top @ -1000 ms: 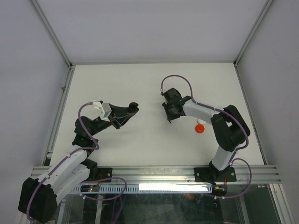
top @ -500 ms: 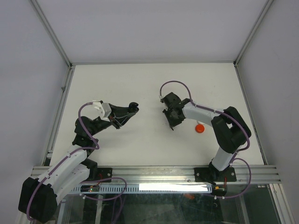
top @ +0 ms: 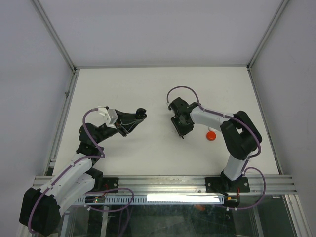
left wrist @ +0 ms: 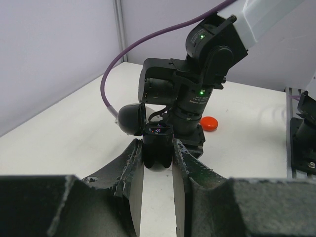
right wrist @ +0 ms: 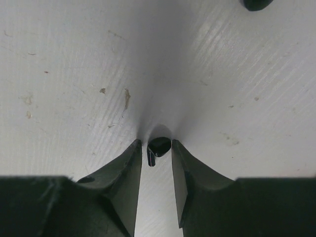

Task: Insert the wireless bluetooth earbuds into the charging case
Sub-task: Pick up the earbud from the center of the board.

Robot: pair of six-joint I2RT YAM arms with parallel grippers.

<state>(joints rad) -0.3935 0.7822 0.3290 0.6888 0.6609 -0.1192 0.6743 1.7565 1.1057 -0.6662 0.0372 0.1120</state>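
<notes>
My left gripper [top: 140, 115] is shut on a black charging case [left wrist: 158, 147] and holds it above the table with its round lid [left wrist: 132, 120] flipped open to the left. My right gripper [top: 181, 130] points down at the table. In the right wrist view its fingertips [right wrist: 133, 153] straddle a small black earbud [right wrist: 159, 146] lying on the white surface. The right finger is at the bud, and a thin gap shows on the left by its stem. The right gripper [right wrist: 156, 150] is narrowly open. The left wrist view shows the right arm's wrist [left wrist: 190, 94] just behind the case.
A red round puck [top: 211, 136] lies on the table right of the right gripper, and also shows in the left wrist view [left wrist: 209, 123]. Another small dark object [right wrist: 256, 4] sits at the top edge of the right wrist view. Metal frame rails run along the table sides.
My right gripper has shifted a little toward me. The left arm and the case have not moved.
</notes>
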